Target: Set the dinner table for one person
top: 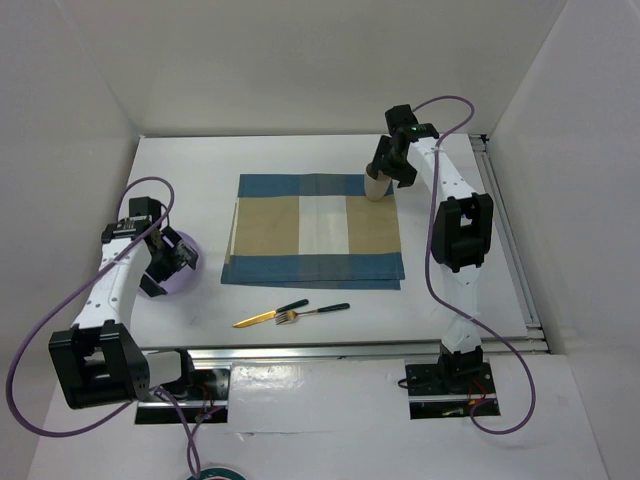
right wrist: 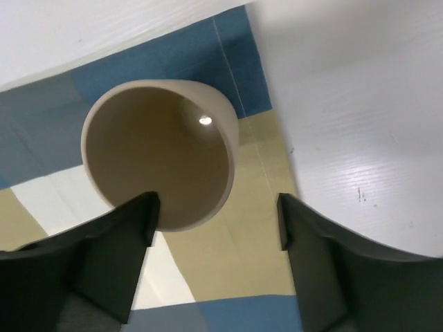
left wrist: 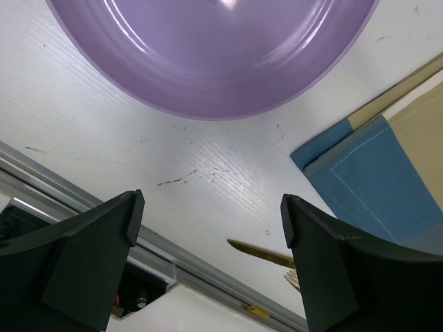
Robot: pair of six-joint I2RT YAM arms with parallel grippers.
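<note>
Left gripper [left wrist: 211, 211] and right gripper [right wrist: 216, 207] both gape, empty.
Tan smooth round cup [right wrist: 159, 152], far-right corner of blue-and-tan cloth placemat [top: 270, 230]: probably light, rigid, slippery; pinch its rim.

**Legend.** No text, label, brand, number or sign can be read in any view. The purple dish [top: 183, 262] at 9 o'clock, the tan cup [top: 376, 186] at 1 o'clock and the blue-and-tan placemat [top: 315, 240] at centre show plain surfaces. The knife [top: 262, 317] and fork [top: 300, 314] at 6 o'clock are too small to check.
</note>
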